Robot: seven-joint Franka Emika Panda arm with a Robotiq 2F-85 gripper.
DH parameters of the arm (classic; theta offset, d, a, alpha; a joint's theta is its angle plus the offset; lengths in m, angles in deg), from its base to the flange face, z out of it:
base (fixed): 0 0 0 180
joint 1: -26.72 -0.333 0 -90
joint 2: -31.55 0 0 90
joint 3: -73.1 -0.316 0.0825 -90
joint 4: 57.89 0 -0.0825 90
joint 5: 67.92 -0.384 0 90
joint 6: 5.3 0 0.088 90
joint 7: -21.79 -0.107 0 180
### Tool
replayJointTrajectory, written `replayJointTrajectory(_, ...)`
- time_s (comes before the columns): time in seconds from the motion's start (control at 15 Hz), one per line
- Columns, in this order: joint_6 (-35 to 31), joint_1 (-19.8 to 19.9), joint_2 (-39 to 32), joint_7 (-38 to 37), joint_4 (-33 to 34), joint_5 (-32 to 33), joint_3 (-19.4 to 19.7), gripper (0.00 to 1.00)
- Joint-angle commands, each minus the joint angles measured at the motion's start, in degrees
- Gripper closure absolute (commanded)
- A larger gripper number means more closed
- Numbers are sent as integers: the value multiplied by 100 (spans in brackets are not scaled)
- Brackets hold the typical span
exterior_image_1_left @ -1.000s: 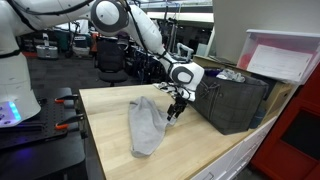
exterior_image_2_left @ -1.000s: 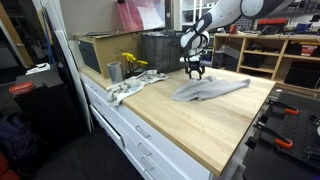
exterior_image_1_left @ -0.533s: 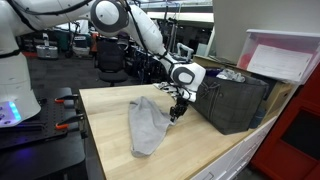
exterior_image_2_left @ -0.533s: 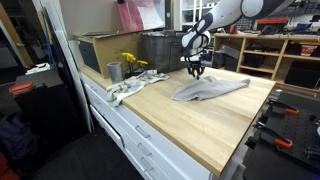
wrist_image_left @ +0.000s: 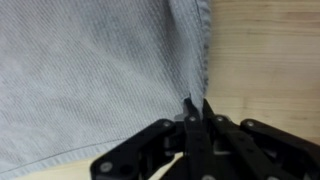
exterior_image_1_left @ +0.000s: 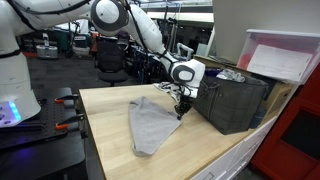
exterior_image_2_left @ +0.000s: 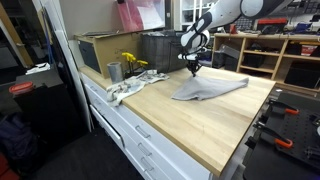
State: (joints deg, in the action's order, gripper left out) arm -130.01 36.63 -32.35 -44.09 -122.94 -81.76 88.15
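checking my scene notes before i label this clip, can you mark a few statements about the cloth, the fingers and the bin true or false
1. A gray cloth lies spread on the wooden tabletop. True.
2. The fingers stand wide open above the cloth. False: in the wrist view they are pressed together on the cloth's edge.
3. A dark bin stands on the table close to the fingers. True.
4. The cloth hangs inside the bin. False: it lies outside the bin, on the tabletop.
5. A metal cup stands on the cloth. False: the cup stands apart from it, elsewhere on the tabletop.
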Motion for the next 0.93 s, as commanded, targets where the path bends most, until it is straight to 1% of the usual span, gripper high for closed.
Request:
replayJointTrajectory(0.0, -515, -204, 64, -572, 77, 41, 269, 98)
replayJointTrajectory(0.2, -867, -385, 67, -1002, 157, 35, 511, 98)
replayJointTrajectory(0.47, -1146, -626, 50, -1467, 203, 65, 861, 98)
replayJointTrajectory(0.73, -1228, -851, -46, -1949, 295, 107, 1304, 98)
replayJointTrajectory(0.87, -1127, -933, -35, -2095, 274, 94, 1471, 98)
